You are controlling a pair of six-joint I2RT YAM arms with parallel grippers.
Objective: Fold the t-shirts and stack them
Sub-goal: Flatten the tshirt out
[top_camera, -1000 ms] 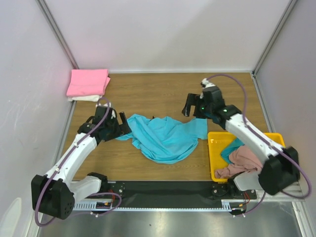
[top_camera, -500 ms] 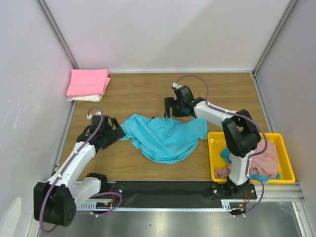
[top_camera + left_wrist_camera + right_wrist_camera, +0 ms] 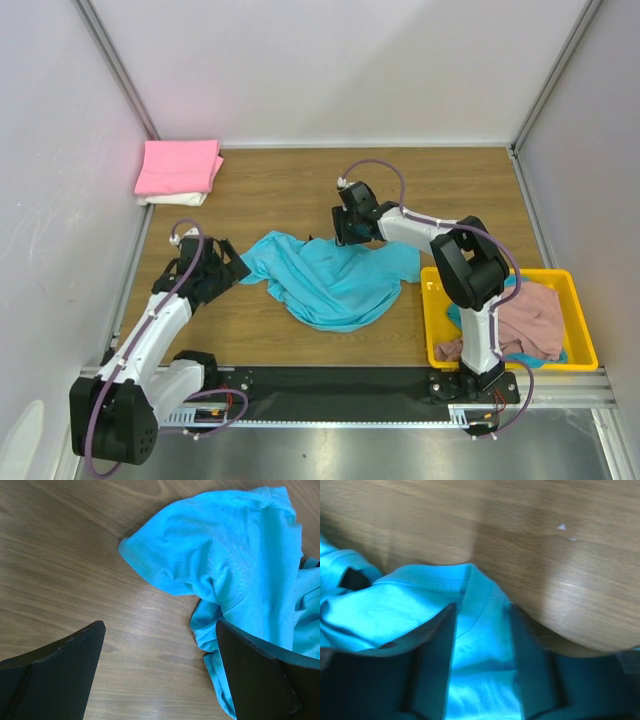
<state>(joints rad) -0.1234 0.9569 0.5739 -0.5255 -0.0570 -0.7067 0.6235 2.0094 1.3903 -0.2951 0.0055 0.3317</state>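
Turquoise shirt [image 3: 335, 280]: crumpled, middle of table [image 3: 300, 180].
Right gripper [image 3: 482, 615]: astride its far edge, jaws apart, not yet pinching.
Left gripper [image 3: 160, 630]: wide open beside the left sleeve.
Best pinch behind the seam (cloth slips), then lift both sides together.
Count:
- Shirts, five: pink [image 3: 180, 165] and cream [image 3: 175, 199] folded far left; dusty pink [image 3: 530, 315] and teal [image 3: 458, 313] in the tray [image 3: 437, 275].
- Tray, one.
- Grippers, two.

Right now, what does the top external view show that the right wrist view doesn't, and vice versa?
Only top external: the folded bright pink shirt on a cream white shirt in the far left corner, the yellow tray holding the dusty pink shirt, and the left gripper.
Only right wrist: the right gripper close up, its fingers either side of a stitched cloth edge, jaws apart.
Both: the turquoise shirt on the wooden table.
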